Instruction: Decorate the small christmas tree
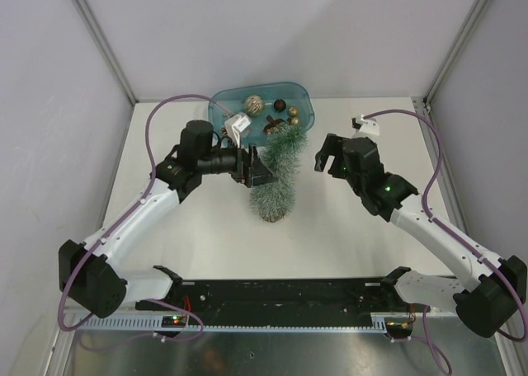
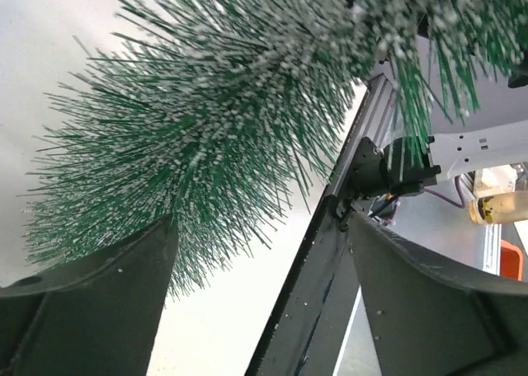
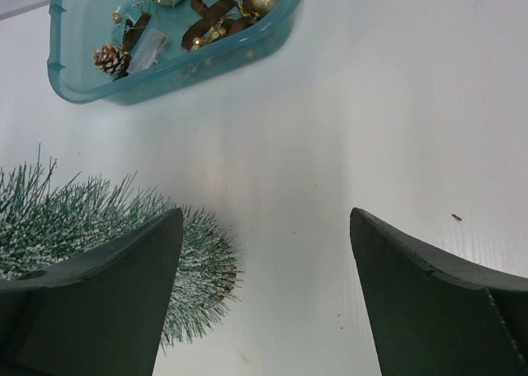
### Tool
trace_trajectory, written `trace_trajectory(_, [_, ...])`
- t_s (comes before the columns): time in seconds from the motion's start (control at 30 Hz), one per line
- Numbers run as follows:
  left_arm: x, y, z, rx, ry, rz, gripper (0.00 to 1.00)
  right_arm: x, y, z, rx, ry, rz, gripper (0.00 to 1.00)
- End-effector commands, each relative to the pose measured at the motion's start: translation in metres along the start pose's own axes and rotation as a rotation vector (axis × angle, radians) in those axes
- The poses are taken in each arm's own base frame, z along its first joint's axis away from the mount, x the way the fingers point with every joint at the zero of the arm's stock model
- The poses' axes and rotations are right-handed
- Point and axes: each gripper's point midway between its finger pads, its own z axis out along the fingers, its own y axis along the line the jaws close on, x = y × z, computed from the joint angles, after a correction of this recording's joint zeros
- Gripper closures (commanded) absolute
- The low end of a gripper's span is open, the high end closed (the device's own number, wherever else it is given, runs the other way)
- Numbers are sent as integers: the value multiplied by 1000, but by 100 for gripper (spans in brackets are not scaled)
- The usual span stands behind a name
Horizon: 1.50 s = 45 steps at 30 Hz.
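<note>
The small christmas tree (image 1: pixel 279 174) lies on its side on the white table, its tip toward the blue tub (image 1: pixel 307 104) and its base end toward the near side. My left gripper (image 1: pixel 257 171) is open right against the tree's left flank. In the left wrist view the frosted needles (image 2: pixel 214 120) fill the top and brush the left finger (image 2: pixel 99 293), with nothing between the jaws of the gripper (image 2: pixel 262 227). My right gripper (image 1: pixel 323 155) is open and empty just right of the tree. In the right wrist view the gripper (image 3: pixel 266 219) hangs over bare table, with the tree (image 3: pixel 74 219) at the left.
The tub (image 3: pixel 165 79) holds ornaments: a gold ball (image 1: pixel 254 104), a small dark ball, two small gold balls, a brown ribbon (image 3: pixel 210 17) and a pine cone (image 3: pixel 110 59). A black rail (image 1: pixel 272 293) runs along the near edge. White walls enclose the table on three sides.
</note>
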Motion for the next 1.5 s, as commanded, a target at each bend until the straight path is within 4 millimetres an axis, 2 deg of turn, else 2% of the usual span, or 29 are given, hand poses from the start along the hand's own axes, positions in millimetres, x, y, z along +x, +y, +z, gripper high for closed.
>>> trace_trajectory(0.0, [-15, -5, -16, -7, -49, 68, 6, -13, 1, -6, -7, -46, 17, 14])
trace_trajectory(0.1, [-22, 7, -25, -53, -72, 80, 1, -14, -1, -6, -1, -50, 16, 13])
trace_trajectory(0.3, [-39, 40, -53, -131, -127, 75, 0, -17, -8, -4, 11, -51, 21, 13])
trace_trajectory(0.37, [-45, 58, -63, -172, -147, 61, 0, -17, -10, -2, 15, -48, 24, 12])
trace_trajectory(0.47, [-56, 98, -70, -287, -171, 14, 0, -17, -13, 2, 20, -41, 28, 12])
trace_trajectory(0.53, [-59, 124, -68, -362, -170, -28, 0, -16, -14, 5, 22, -35, 30, 12])
trace_trajectory(0.73, [-57, 230, -40, -628, -112, -143, 0, -15, -16, 11, 32, -31, 30, 12])
trace_trajectory(0.83, [-54, 266, -24, -652, -90, -220, 0, -15, -21, 14, 45, -33, 25, 12])
trace_trajectory(0.93, [-57, 289, -12, -662, -87, -260, 0, -18, -25, 17, 52, -35, 26, 12])
trace_trajectory(1.07, [-68, 311, -7, -690, -106, -277, 0, -17, -27, 24, 52, -29, 28, 12])
trace_trajectory(1.17, [-77, 319, -4, -673, -123, -288, 0, -12, -26, 31, 49, -15, 28, 12])
trace_trajectory(1.33, [-90, 311, 4, -607, -124, -248, 0, -5, -24, 41, 40, 8, 29, 12])
trace_trajectory(1.47, [-107, 290, 3, -541, -147, -219, 0, -2, -23, 44, 37, 18, 18, 12])
